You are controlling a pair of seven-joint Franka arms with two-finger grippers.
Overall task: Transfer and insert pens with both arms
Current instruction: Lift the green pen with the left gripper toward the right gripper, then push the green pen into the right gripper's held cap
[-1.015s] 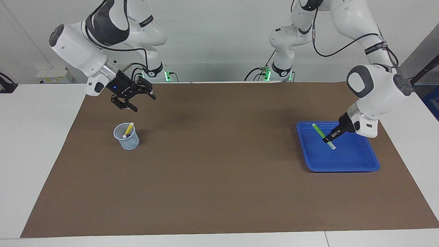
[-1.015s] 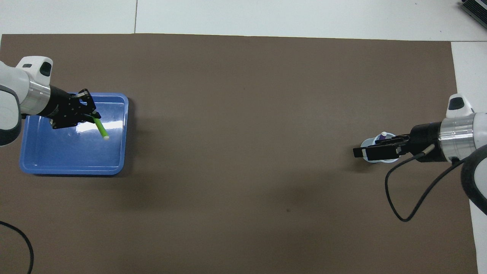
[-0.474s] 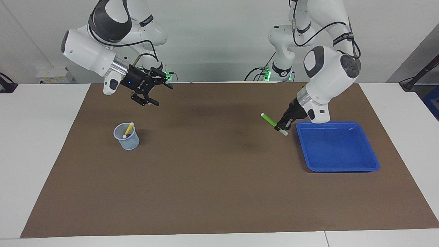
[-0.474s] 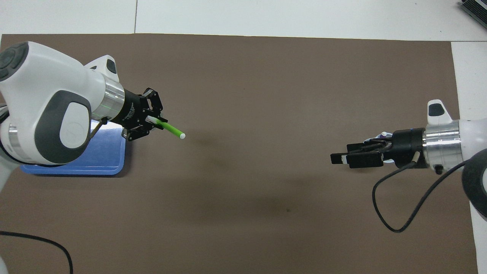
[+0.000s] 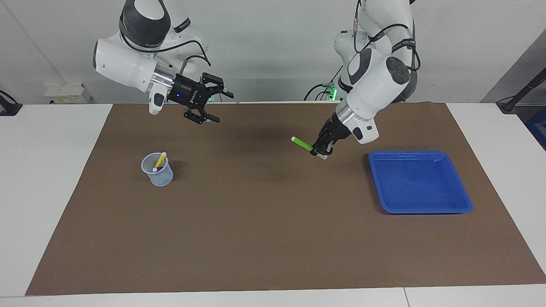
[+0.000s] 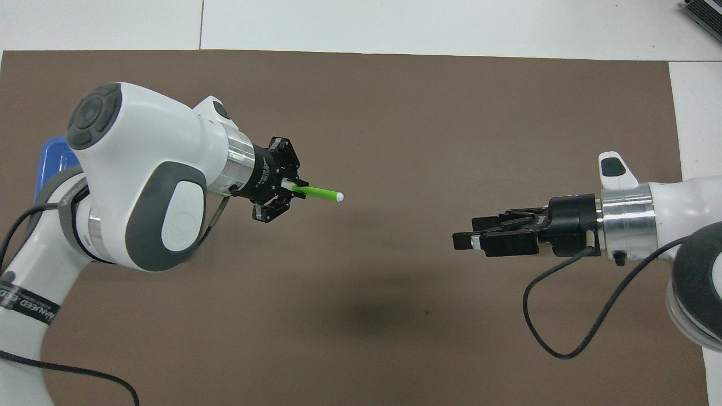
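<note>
My left gripper [image 5: 320,151] [image 6: 289,189] is shut on the green pen [image 5: 303,143] [image 6: 322,194] and holds it in the air over the middle of the brown mat, nearly level, with one whitish end pointing toward the right arm's end. My right gripper [image 5: 224,108] [image 6: 466,232] hangs open and holds nothing, over the mat on the robots' side of the cup, facing the left one. The yellow pen [image 5: 161,159] and a purple pen [image 5: 155,169] stand in the clear cup [image 5: 159,177]. My right arm hides that cup in the overhead view.
The blue tray [image 5: 420,207] [image 6: 49,160] lies on the mat at the left arm's end with nothing in it. The brown mat [image 5: 273,238] covers most of the white table. A black cable loops from my right wrist.
My left gripper lifted the green pen out of the blue tray and carried it toward the mat's middle. My right gripper rose from above the cup and swung toward the middle, still open.
</note>
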